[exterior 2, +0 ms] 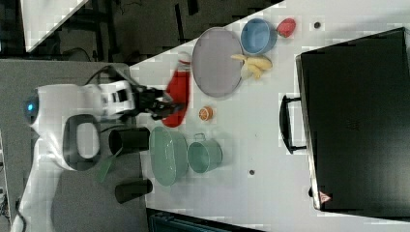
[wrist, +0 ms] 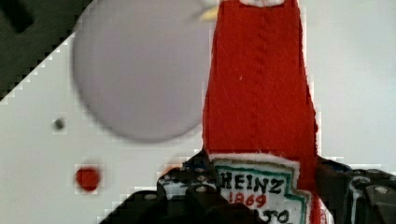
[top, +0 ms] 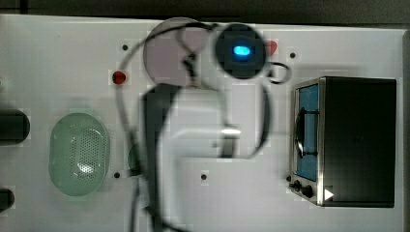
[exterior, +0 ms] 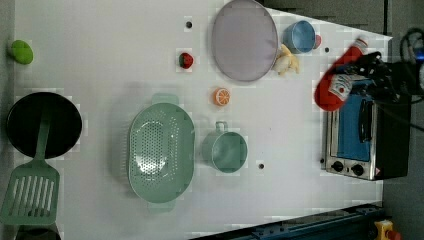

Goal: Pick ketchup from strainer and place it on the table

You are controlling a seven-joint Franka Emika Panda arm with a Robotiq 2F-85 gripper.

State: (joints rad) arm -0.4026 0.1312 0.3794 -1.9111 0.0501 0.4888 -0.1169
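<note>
1. The pincer [exterior: 350, 82] was clenched on the ketchup [exterior: 336, 80], its dark fingers [wrist: 196, 186] pressed against both sides of the bottle at the white label.
2. In the left view the ketchup hung at the right of the frame, in front of the upper edge of the toaster oven [exterior: 362, 135], white cap pointing to the upper right.
3. In the right view the red bottle [exterior 2: 178, 99] sat left of centre, between the arm [exterior 2: 87, 108] and the grey-lilac plate [exterior 2: 216, 62], above the strainer [exterior 2: 168, 155].
4. The strainer [exterior: 161, 152] lay on the white bench [exterior: 100, 75] at lower centre of the left view, with nothing inside it.
5. The teal cup [exterior: 226, 150] stood just right of the strainer in the left view, and an orange slice [exterior: 221, 96] lay above the cup.
6. A strawberry [exterior: 186, 60] lay left of the plate [exterior: 244, 40] in the left view; a blue cup [exterior: 299, 36] and a banana [exterior: 287, 62] sat at the plate's right.
7. In the wrist view the bottle [wrist: 259, 93] stretched away from the camera, with the plate [wrist: 140, 74] beside it and below.
</note>
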